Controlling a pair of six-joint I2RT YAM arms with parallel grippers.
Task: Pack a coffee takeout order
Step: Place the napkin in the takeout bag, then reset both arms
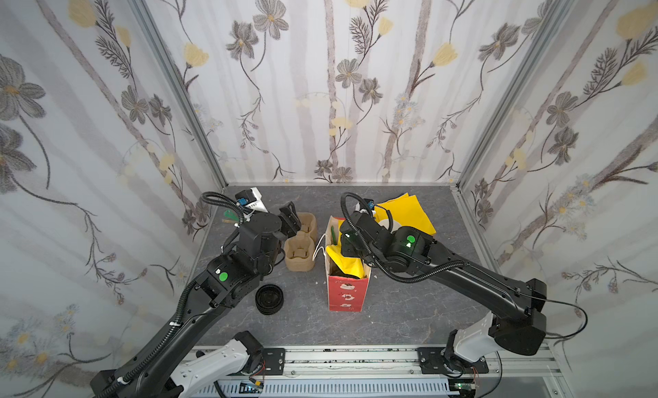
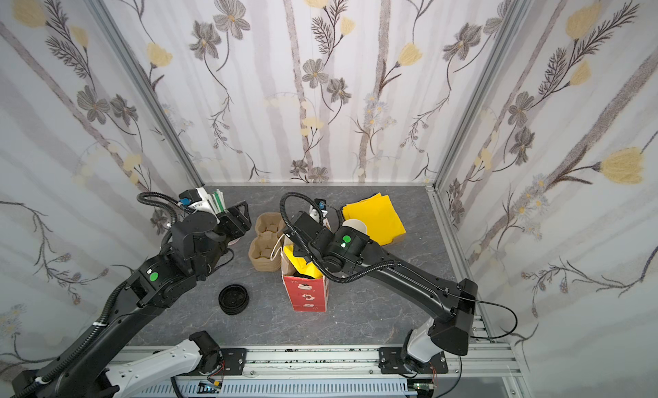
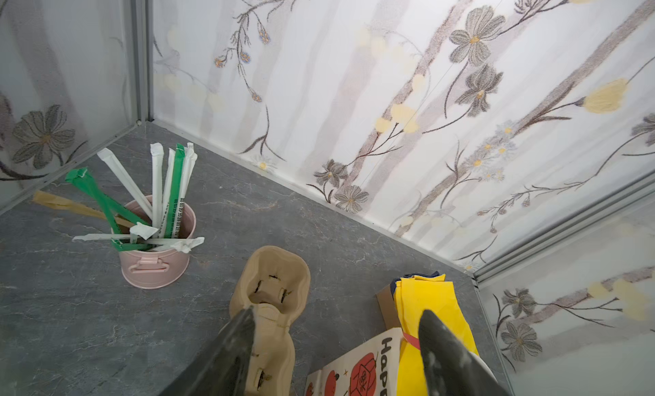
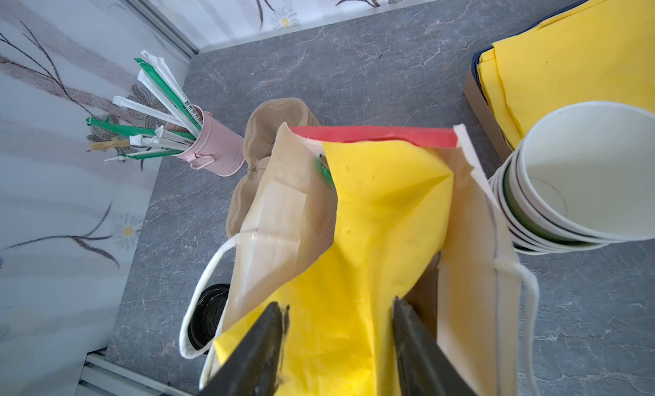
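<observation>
Both your left gripper (image 3: 336, 311) and right gripper (image 4: 340, 303) had jaws apart; the yellow napkin (image 4: 382, 206) sat in the red bag (image 4: 372, 132) below the right, so lifting clear seemed next.

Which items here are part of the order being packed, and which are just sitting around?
In the job: red bag; yellow napkin inside it; green straw inside it.
Lying about: carrier stack beside the bag; black lids; pink bucket of straws; napkin pile; cup stack.
</observation>
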